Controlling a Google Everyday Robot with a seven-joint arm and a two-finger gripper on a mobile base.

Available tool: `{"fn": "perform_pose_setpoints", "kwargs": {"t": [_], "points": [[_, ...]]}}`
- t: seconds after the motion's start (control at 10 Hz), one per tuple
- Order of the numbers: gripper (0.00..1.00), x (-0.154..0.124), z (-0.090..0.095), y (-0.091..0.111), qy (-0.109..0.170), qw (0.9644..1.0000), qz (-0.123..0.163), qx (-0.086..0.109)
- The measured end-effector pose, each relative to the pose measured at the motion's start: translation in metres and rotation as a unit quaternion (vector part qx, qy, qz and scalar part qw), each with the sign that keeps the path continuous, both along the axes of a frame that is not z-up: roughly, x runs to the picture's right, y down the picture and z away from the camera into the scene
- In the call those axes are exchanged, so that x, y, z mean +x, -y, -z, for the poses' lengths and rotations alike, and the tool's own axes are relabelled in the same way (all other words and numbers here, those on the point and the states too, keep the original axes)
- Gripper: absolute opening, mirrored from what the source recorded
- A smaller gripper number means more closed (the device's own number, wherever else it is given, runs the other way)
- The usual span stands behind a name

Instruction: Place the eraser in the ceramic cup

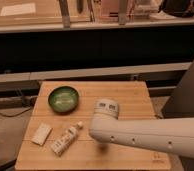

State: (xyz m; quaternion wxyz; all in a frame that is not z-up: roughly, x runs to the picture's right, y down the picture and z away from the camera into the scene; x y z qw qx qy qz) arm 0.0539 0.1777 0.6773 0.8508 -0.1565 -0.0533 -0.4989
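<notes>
Since the white arm (140, 135) crosses the table (135, 95) at its middle, you cannot tell where eraser or ceramic cup lies | gripper hidden beneath arm's end, grip impossible to tell | green bowl (63, 98), pale block (41, 134), bottle (66, 139) left of arm

Lab-like room, wooden table (135, 97), robot arm (140, 132), gripper hidden

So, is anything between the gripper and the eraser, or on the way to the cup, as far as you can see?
Cannot tell: the arm covers the middle of the table, hiding the gripper beneath its end; no eraser or ceramic cup shows. The green bowl, pale block and small bottle lie left of the arm.
</notes>
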Motion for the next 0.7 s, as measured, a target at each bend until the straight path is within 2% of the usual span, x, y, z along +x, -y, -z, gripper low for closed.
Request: {"fn": "perform_pose_setpoints", "kwargs": {"t": [0.1,0.3,0.5,0.7], "points": [[0.54,-0.001,0.0006,-0.0007,0.003,1.0,0.002,0.002],[0.72,-0.001,0.0011,-0.0015,0.005,1.0,0.003,0.004],[0.8,-0.0015,0.0013,-0.0022,0.007,1.0,0.006,0.004],[0.8,-0.0021,0.0014,-0.0028,0.009,0.9999,0.008,0.004]]}}
